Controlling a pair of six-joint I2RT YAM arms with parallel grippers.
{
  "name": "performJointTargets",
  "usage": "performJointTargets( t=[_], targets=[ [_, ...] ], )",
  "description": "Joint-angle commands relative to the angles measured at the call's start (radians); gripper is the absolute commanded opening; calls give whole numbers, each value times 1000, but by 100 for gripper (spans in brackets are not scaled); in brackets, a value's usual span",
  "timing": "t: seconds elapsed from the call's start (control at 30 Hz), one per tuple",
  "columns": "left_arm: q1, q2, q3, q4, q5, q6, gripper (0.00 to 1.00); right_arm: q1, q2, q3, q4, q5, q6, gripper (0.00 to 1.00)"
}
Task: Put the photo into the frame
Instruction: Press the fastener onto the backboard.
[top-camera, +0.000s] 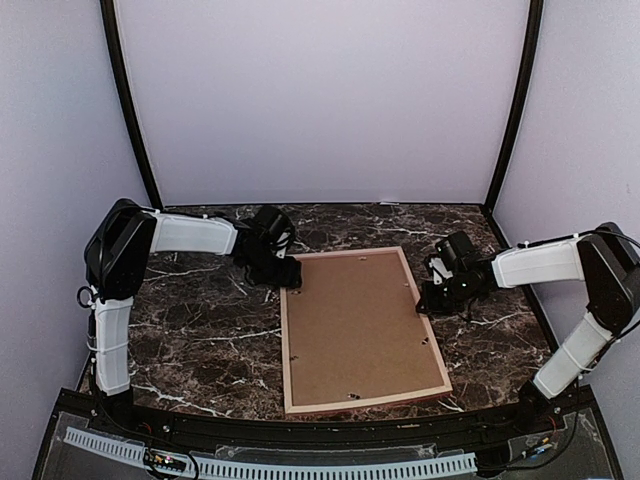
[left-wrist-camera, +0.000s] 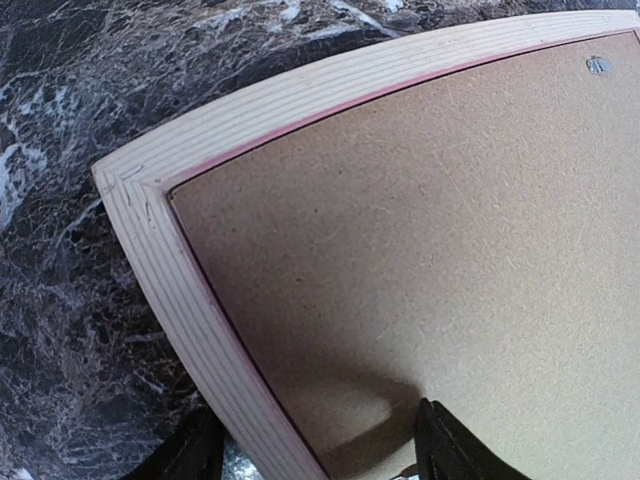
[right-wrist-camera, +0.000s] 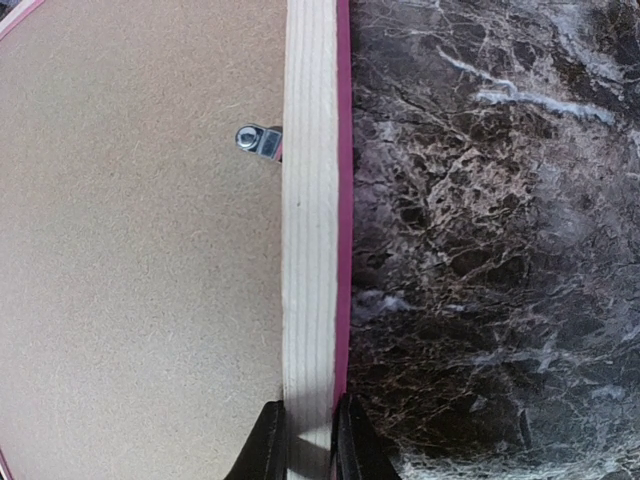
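1. One frame (top-camera: 365, 402): rectangular, thin ribbed pale wood moulding with a pink edge. It lies back-up, flat, mid-tabletop and slightly toward 3 o'clock.
2. One brown hardboard backing panel (top-camera: 355, 325), matte and grainy, fills the frame. About six small metal clips (right-wrist-camera: 255, 140) sit round its edges.
3. No print is in view.
4. Left gripper (left-wrist-camera: 315, 430): at the frame's 11 o'clock corner, fingers apart, straddling the rail.
5. Right gripper (right-wrist-camera: 308, 445): at 2 o'clock, clamped on the rail.
6. Tabletop (top-camera: 200, 330): dark, white-veined marble.
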Motion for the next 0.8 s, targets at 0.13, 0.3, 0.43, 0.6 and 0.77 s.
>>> performJointTargets(
  t=[0.13, 0.3, 0.43, 0.6, 0.77],
  targets=[
    [-46, 1, -2, -92, -31, 16, 67, 0, 54, -16, -11, -10, 15, 15],
    [-59, -18, -31, -98, -39, 5, 66, 0, 54, -23, -7, -10, 18, 15],
    [-60, -35, -56, -96, -43, -5, 64, -1, 52, -30, -2, -12, 21, 15],
    [-63, -61, -89, -79, -13, -11, 62, 0, 51, -31, -2, -9, 20, 15],
    [-69, -82, -127, -47, 28, -13, 64, -1, 54, -32, 1, -10, 23, 15]
  ],
)
